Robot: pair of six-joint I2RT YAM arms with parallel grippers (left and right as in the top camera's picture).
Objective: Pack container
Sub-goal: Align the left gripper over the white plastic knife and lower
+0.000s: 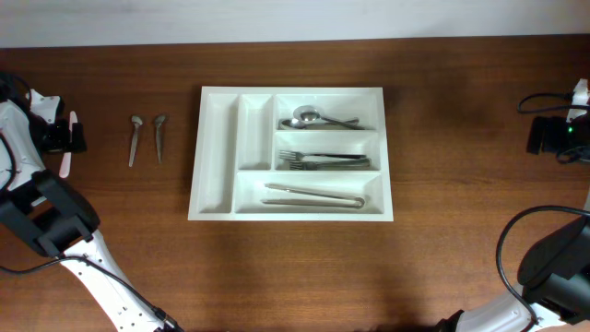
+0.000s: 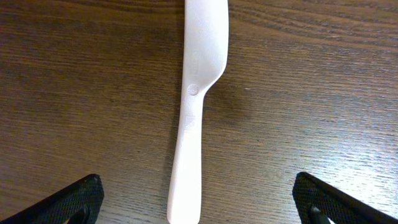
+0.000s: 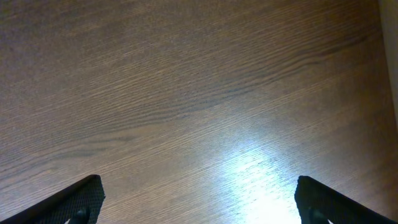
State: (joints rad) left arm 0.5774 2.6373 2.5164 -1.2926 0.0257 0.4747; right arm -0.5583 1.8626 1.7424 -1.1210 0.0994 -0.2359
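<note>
Left claw (image 2: 196,186) is hanging wide apart, straddling a white plastic knife (image 2: 198,93) well left of the tray (image 1: 218,148). Right claw (image 3: 196,186) is gaping too, over bare table (image 3: 186,93) well right of the tray. Tray is sitting mid-table, holding spoon (image 1: 313,117), forks (image 1: 323,160) and tongs (image 1: 313,195); two loose spoons (image 1: 159,138) are lying near its left side.

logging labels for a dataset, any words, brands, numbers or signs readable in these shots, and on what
No text can be read in any view.
white plastic knife: a small round embossed mark on the handle with faint raised marks beside it, too faint to read.
container: no label or print shows from overhead.
</note>
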